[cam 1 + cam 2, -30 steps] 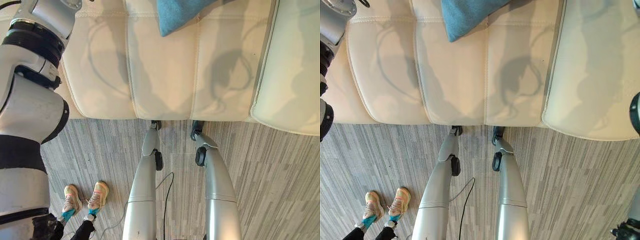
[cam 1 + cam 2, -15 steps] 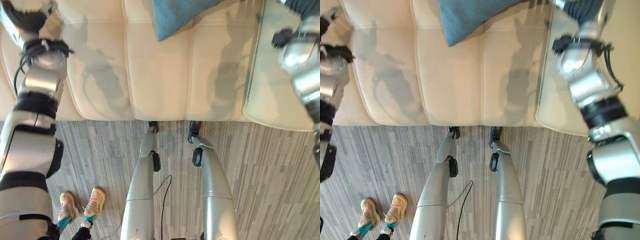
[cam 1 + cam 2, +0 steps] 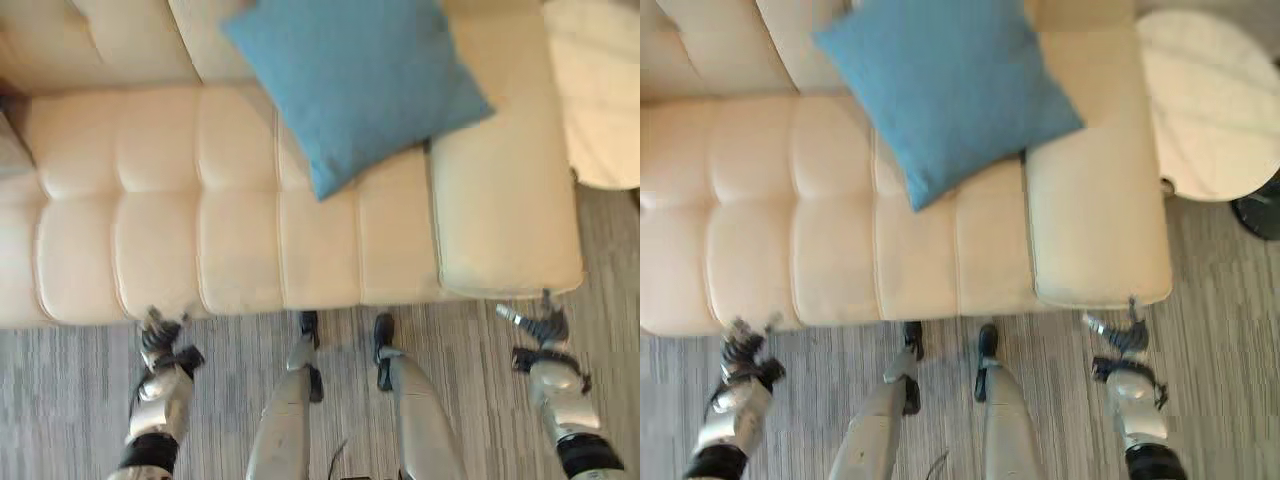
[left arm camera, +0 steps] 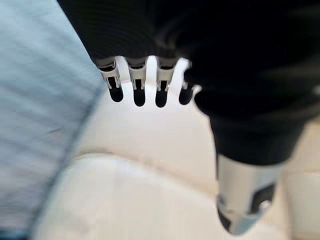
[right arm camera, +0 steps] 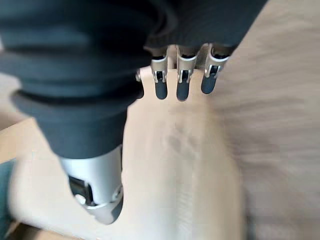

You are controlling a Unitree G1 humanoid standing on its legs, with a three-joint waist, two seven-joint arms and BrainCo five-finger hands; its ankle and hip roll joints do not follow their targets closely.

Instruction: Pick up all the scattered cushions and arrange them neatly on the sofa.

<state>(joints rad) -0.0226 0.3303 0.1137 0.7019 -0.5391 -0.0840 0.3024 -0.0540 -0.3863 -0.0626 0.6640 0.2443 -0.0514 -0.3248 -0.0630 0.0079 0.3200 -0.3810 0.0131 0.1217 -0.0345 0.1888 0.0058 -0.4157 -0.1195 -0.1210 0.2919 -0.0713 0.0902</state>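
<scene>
The blue cushion [image 3: 355,85] lies tilted on the cream sofa [image 3: 160,230], partly leaning on the back, near the sofa's right end. The left hand [image 3: 160,340] and the right hand [image 3: 535,325] hang low by the sofa's front edge, fingers loose and holding nothing. The cushion looks soft, light and squashy, so I think grabbing a corner or both sides would work best.

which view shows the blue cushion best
The left eye view: the blue cushion lies tilted on the cream sofa, corners visible. The right eye view shows it about as well. The left wrist view catches sofa and a blurred grey surface; the right wrist view, sofa and floor.
</scene>
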